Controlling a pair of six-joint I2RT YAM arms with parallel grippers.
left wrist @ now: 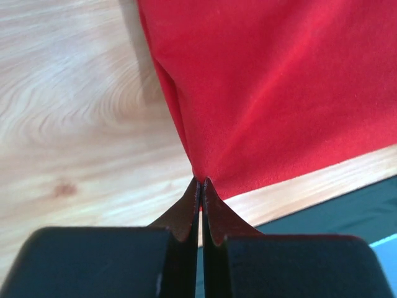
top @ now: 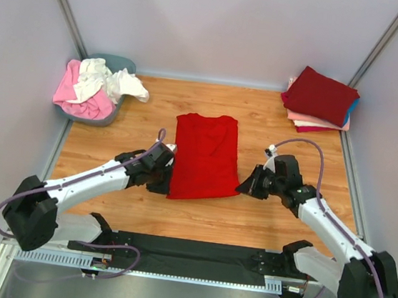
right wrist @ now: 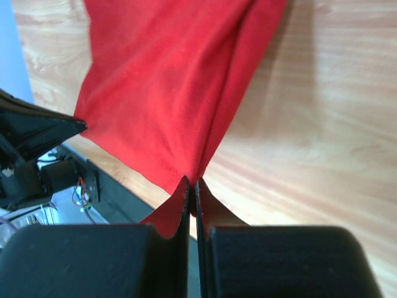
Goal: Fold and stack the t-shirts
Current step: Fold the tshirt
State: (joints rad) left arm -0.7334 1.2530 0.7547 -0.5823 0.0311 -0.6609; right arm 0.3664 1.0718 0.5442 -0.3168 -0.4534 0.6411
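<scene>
**Pinching both near corners of the red shirt, ready for the fold-over**

Table (top: 144, 121): wooden top, arm bases at the near edge.

Red shirt (top: 205, 157): at the middle of the table as a narrow rectangle, its near end held up off the table by both grippers, with no sleeves sticking out, so I judge the side folds done. Its long axis runs straight away from the arm bases, with the neckline at the far end and the hem at the near end.

Folded stack (top: 320, 98): sits at the far right corner, dark red on top with pink and a blue edge under it, well apart from the red shirt.

Tub (top: 119, 61): sits at the far left and holds loose pink and white shirts (top: 94, 87).

Left gripper (top: 166, 183): pressed together on the near left corner of the shirt. The left wrist view shows the cloth (left wrist: 279, 93) gathered to a point between the fingertips (left wrist: 200, 181).

Right gripper (top: 242, 188): likewise pinching the near right corner. The cloth (right wrist: 167, 93) puckers into the closed tips (right wrist: 191, 181).

Key relation: the whole shirt lies beyond both grippers, on the far side. Each arm holds the corner on its own side, and neither is nearer.

Judgement: the next move is to carry the lifted hem along the long axis toward the neckline. The two arms need to travel evenly, or the fold will skew.
</scene>
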